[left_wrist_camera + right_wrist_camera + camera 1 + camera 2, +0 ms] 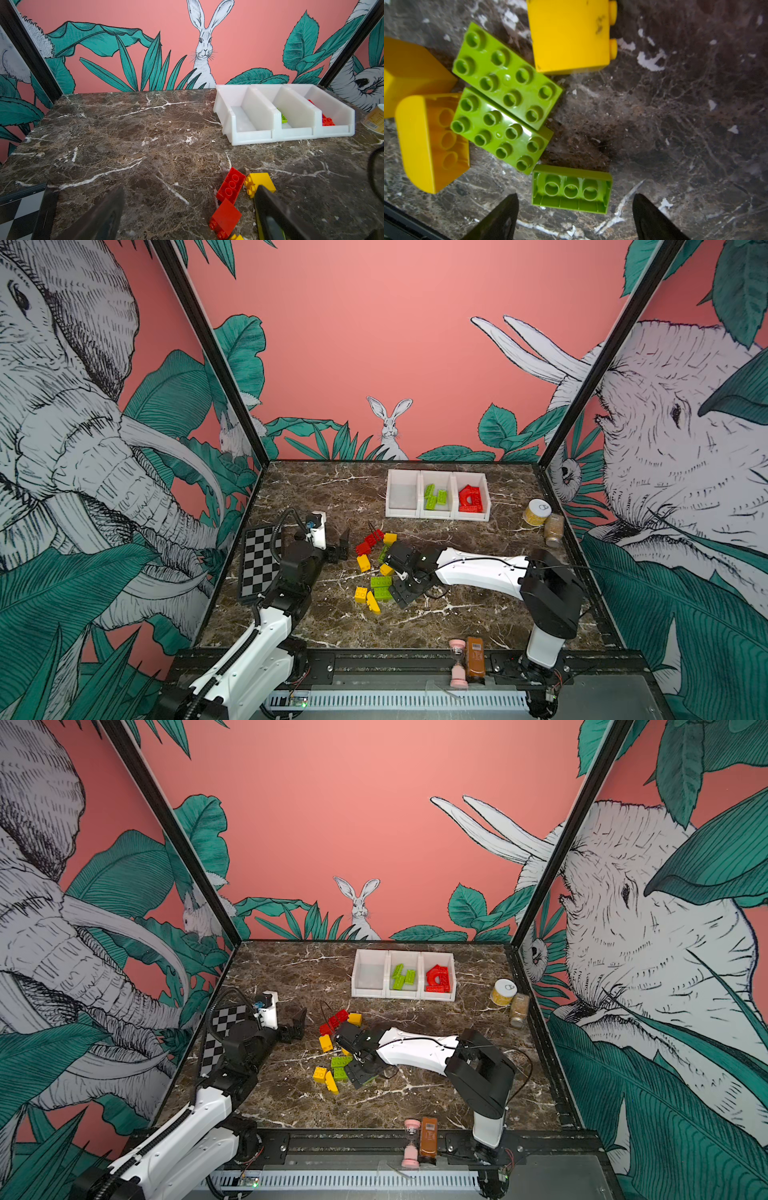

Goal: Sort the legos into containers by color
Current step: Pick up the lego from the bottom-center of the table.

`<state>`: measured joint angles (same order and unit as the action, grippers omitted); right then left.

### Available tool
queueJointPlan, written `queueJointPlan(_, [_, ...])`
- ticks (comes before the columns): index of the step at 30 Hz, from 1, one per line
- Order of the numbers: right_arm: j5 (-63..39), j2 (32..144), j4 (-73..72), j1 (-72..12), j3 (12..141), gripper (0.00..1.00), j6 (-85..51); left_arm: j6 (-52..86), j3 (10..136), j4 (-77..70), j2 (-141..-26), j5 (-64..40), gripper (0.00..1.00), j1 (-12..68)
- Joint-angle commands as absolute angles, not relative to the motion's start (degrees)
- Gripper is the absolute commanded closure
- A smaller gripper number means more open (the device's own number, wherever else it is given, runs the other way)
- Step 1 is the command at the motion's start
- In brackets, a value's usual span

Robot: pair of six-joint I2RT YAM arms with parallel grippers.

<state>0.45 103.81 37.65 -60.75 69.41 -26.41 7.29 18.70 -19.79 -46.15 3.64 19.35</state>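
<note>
Legos (380, 581) piled loose; containers (419, 493): left seemingly empty, middle green, right red.

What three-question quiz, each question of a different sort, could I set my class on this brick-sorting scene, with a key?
1. True or false: the leftmost white bin holds no bricks.
2. Multiple choice: which colour of bricks lies in the middle bin? A red, B lime green, C yellow.
3. Fill the gap: in the right wrist view, the lime green brick nearest the open right pincer lies with its studs facing ____ (up or down).
Key: 1 true; 2 B; 3 down.
</note>
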Motion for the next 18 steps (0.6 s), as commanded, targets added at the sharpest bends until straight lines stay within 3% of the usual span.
queueJointPlan(1, [1.24, 104.56, 38.65, -61.08, 69.96, 0.15, -26.82, 7.13, 18.02, -20.3, -45.35, 3.88, 0.01, 19.51])
queueJointPlan(18, [1.22, 106.57, 37.65, -61.17, 68.99, 0.2, -27.25, 7.04, 18.02, -20.04, -44.81, 4.07, 0.02, 19.51])
